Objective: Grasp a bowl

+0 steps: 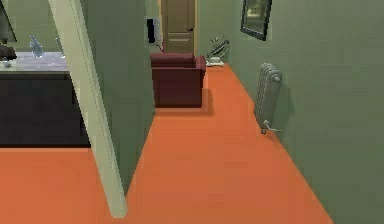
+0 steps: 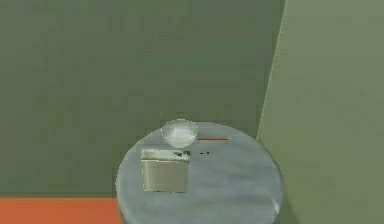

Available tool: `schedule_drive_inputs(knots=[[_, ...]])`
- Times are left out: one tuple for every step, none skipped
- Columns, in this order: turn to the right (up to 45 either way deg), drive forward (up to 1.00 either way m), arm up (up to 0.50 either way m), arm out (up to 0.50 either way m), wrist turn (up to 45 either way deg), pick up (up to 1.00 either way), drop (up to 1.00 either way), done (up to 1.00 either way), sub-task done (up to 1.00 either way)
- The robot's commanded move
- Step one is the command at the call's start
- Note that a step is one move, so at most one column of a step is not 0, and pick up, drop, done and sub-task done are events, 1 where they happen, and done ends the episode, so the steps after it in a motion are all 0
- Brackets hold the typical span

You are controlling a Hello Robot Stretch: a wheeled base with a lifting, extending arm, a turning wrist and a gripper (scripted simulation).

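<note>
Glassy round bowl (image 2: 180,131) on marbled round table (image 2: 236,182), near pale boxy block (image 2: 165,171); hand's state unclear

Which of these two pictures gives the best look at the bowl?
The arm side view: the pale bowl stands whole near the far edge of a round grey table, behind a boxy thing. The forward view looks instead down a hallway to a dark red armchair and a radiator.

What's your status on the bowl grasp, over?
Pale bowl on round grey table, toward its far edge. Pale boxy object on the near side, thin orange stick beside the bowl. Ahead: maroon armchair, radiator by the wall.
</note>
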Motion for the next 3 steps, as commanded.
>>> schedule_drive_inputs(knots=[[0.0, 0.00, 0.38, 0.00, 0.0, 0.00, 0.00, 0.00, 0.00], [0.0, 0.00, 0.00, 0.42, 0.0, 0.00, 0.00, 0.00, 0.00], [0.0, 0.00, 0.00, 0.00, 45.0, 0.00, 0.00, 0.00, 0.00]])
